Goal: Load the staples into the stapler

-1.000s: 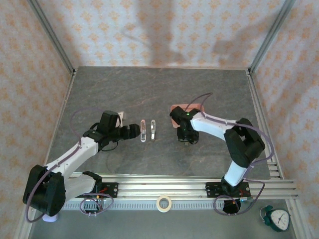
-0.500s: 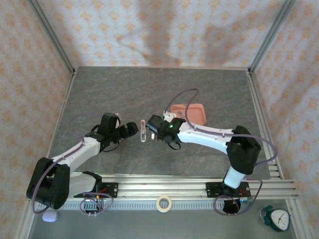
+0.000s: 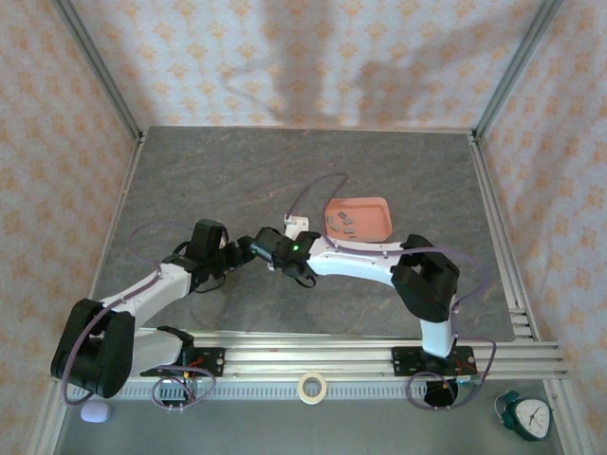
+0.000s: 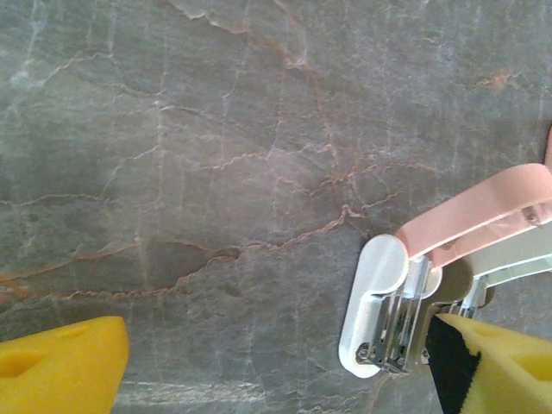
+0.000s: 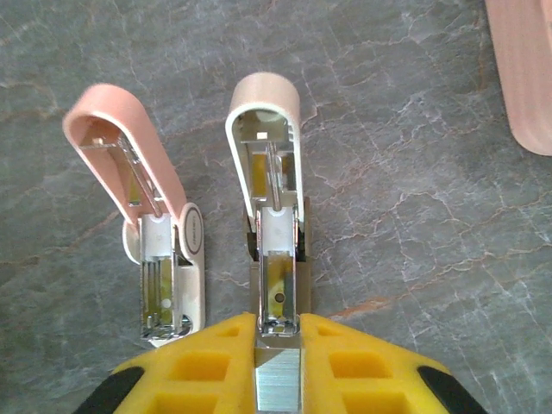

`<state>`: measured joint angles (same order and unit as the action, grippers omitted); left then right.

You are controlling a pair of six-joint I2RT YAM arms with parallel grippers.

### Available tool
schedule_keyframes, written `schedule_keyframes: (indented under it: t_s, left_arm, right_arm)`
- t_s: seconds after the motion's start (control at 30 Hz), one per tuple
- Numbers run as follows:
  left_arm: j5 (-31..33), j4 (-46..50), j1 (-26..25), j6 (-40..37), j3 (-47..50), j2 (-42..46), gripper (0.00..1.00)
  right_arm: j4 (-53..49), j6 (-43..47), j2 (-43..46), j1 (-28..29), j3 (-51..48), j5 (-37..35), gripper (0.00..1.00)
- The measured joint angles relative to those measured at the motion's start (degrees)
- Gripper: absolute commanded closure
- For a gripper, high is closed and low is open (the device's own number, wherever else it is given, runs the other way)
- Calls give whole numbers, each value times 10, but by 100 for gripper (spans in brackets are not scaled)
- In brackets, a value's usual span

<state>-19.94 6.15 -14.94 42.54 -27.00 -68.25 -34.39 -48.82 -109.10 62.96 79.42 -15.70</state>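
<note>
Two small staplers lie open side by side. In the right wrist view, the pink-lidded stapler (image 5: 164,267) is on the left and the cream-lidded stapler (image 5: 276,233) on the right. My right gripper (image 5: 278,332) is shut on a silvery strip of staples (image 5: 278,384), whose front end sits at the near end of the cream stapler's metal channel. More staples (image 3: 341,224) lie in the pink tray (image 3: 379,210). My left gripper (image 4: 276,345) is open on the table, and the pink-lidded stapler (image 4: 379,310) sits just inside its right finger (image 4: 496,366). From above, the left gripper (image 3: 239,252) and right gripper (image 3: 266,248) almost meet.
The pink tray's corner (image 5: 522,78) lies to the right of the staplers. A tape roll (image 3: 311,386) and a small clock (image 3: 527,415) sit beyond the rail at the near edge. Bare stone table (image 3: 285,171) stretches behind the grippers.
My right arm has swung left from the pink tray to the staplers, carrying the strip. The left gripper has lowered and stays open.
</note>
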Motion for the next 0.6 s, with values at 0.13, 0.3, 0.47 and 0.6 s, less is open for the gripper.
schedule_keyframes:
  t_s: [0.13,0.3,0.47,0.6]
  left_arm:
    - [5,0,0,11,8,0,10]
    - [5,2,0,11,13,0,10]
    - [5,4,0,11,13,0,10]
    - [6,5,0,10,13,0,10]
  right_arm:
    - [2,13,-11,0,3,-2,83]
    - [20,36,-11,-2,3,-2,83]
    - [28,50,-19,-7,7,-1,83]
    - [28,54,-30,-12,10,-1,83]
